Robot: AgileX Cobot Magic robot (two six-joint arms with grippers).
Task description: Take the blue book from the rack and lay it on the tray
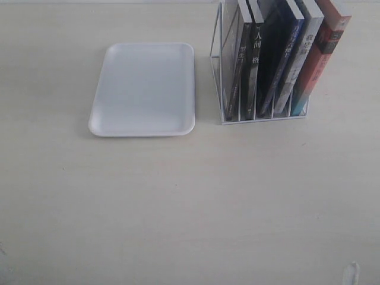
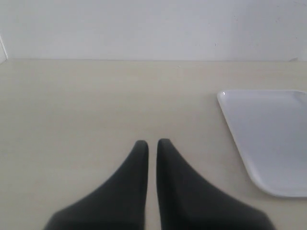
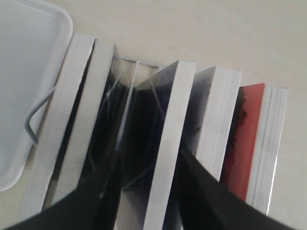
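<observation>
The blue book (image 1: 284, 56) stands upright in the white wire rack (image 1: 221, 89), third of several leaning books, its dark navy spine facing out. From above, in the right wrist view, the blue book (image 3: 168, 143) shows its white page edge and dark blue cover. My right gripper (image 3: 149, 155) is open and straddles its top edge, one finger on each side. The white tray (image 1: 142, 89) lies flat and empty just left of the rack. My left gripper (image 2: 152, 142) hangs shut over bare table, the tray (image 2: 273, 134) off to its side. Neither arm shows in the exterior view.
Two black-spined books (image 1: 248, 59) stand left of the blue one. A pale-spined book (image 1: 300, 56) and a red-orange-spined book (image 1: 323, 50) stand to its right. The books are packed close together. The pale table (image 1: 190, 208) stretches wide in front.
</observation>
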